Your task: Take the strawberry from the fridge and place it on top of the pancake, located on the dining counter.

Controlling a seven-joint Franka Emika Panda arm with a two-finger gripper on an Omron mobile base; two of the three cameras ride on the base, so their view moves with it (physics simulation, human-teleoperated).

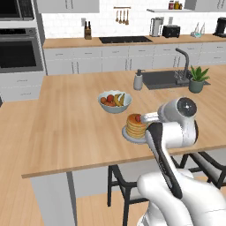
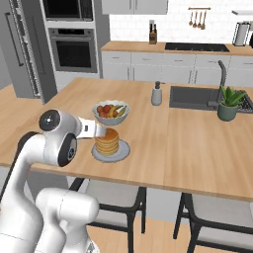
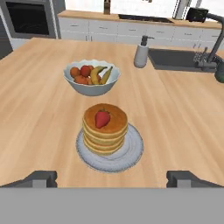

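Observation:
The strawberry [image 3: 102, 118], small and red, lies on top of the pancake [image 3: 105, 131], a golden stack on a flat grey plate [image 3: 131, 151] on the dining counter [image 3: 39, 113]. My gripper [image 3: 113, 178] hovers just back from the plate on the near side, open, with nothing between its fingertips [image 3: 43, 178]. From the left base camera the strawberry [image 1: 137, 118] sits on the pancake [image 1: 136, 128] right at the end of my hand. In the right base view the hand reaches the pancake [image 2: 107, 142] from the left. The grey fridge [image 2: 20, 49] stands at the far left.
A pale fruit bowl [image 3: 91, 78] with bananas and red fruits stands just beyond the pancake. Farther off are a soap dispenser [image 1: 138, 80], the sink [image 1: 165, 78] and a potted plant [image 1: 197, 79]. Dark stools [image 1: 128, 185] stand under the counter's near edge.

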